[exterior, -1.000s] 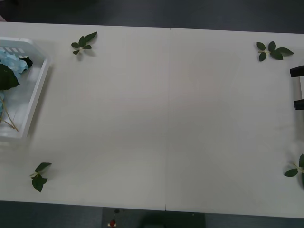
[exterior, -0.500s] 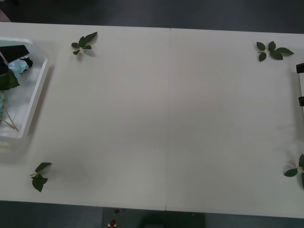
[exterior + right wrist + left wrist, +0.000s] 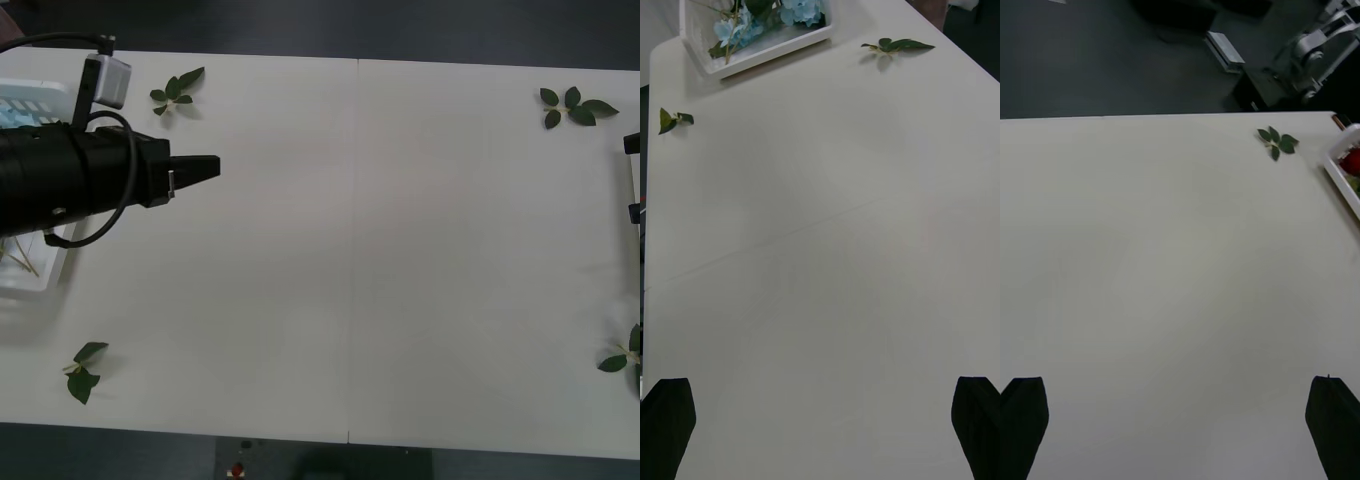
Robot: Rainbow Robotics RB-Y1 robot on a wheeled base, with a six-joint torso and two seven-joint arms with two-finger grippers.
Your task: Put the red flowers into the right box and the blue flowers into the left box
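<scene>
Blue flowers (image 3: 794, 13): pale blue heads with dark leaves lying inside the left box, as the right wrist view shows.
Left box (image 3: 767, 46): white slotted basket at the table's left end, near the far side; in the front view the left arm covers most of it, with a rim corner showing.
Red flowers (image 3: 1351, 160): a patch of deep red shows inside the right box in the left wrist view; how many blooms cannot be told.
Right box (image 3: 1339, 172): white basket at the table's right end, cut off by the picture's edge in the left wrist view.
Left gripper (image 3: 205, 167): at the tip of a thick black arm reaching from the left end over the table, beside the left box; in the left wrist view its black fingers (image 3: 1022, 416) stand wide apart with nothing between them, above bare tabletop.
Right gripper (image 3: 820, 424): its black fingers (image 3: 977, 420) sit at the two corners of the right wrist view, spread apart and empty, above the table and facing toward the left box; in the front view two black tips show at the right edge.
Table (image 3: 380, 250): white, with a seam down the middle.
Leaf sprigs (image 3: 176, 88): loose green sprigs lie near the four corners of the table, well apart from one another.
</scene>
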